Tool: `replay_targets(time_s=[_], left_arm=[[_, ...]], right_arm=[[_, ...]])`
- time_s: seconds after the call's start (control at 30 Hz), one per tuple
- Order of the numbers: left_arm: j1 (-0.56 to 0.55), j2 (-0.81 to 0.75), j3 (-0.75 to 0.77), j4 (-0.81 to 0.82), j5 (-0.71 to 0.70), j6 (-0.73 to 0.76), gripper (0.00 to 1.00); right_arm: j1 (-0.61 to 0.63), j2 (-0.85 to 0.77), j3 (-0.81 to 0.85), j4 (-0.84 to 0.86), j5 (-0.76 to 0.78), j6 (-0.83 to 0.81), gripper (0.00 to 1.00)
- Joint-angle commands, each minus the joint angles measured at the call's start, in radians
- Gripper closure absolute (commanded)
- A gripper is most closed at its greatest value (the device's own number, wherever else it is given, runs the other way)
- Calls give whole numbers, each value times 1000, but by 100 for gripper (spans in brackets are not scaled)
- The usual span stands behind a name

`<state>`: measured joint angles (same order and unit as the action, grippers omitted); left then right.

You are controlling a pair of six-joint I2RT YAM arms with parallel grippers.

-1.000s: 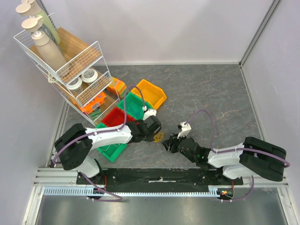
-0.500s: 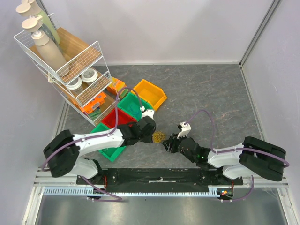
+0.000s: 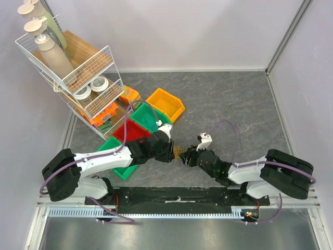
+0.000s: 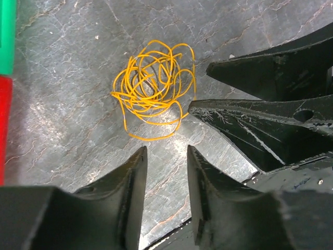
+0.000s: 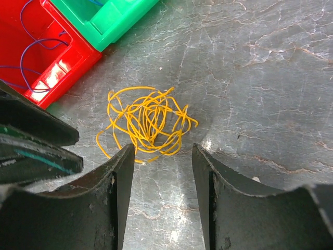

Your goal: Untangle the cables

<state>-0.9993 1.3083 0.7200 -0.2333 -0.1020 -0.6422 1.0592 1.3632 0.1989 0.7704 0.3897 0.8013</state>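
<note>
Rails (image 3: 62,194) at the near edge of the table (image 3: 234,104) carried the two arm bases. From there both arms reached low toward the middle of the grey surface. The left gripper (image 4: 166,156) stood open, with bare tabletop showing between its two dark fingers and nothing held. The right gripper (image 5: 162,156) was likewise parted and empty, its jaws spread a little wider. The cables (image 4: 153,88), a small loose knot of thin yellow strands, lay flat on the table just beyond both sets of fingertips and between the two grippers. From the left wrist, one right-hand finger reached the right edge of the knot; actual contact could not be told. Beyond the tangle, on the left arm's side, sat a red bin (image 5: 47,57) with thin blue wire (image 5: 31,47) in it, and a green bin (image 5: 109,21) was beside it. Farther back stood a yellow bin (image 3: 165,104), and past it a white wire rack (image 3: 78,67) leaned in the far left corner.
</note>
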Motion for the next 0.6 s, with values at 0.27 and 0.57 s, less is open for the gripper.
replay_targets(time_s=[0.27,0.57], left_arm=[[-16,146,90,16,-50,181,53],[-18,206,104,15,-54,170,52]], right_arm=[[-33,11,-1,86,-23,18,44],[-42,53,25,84,-57,16,44]])
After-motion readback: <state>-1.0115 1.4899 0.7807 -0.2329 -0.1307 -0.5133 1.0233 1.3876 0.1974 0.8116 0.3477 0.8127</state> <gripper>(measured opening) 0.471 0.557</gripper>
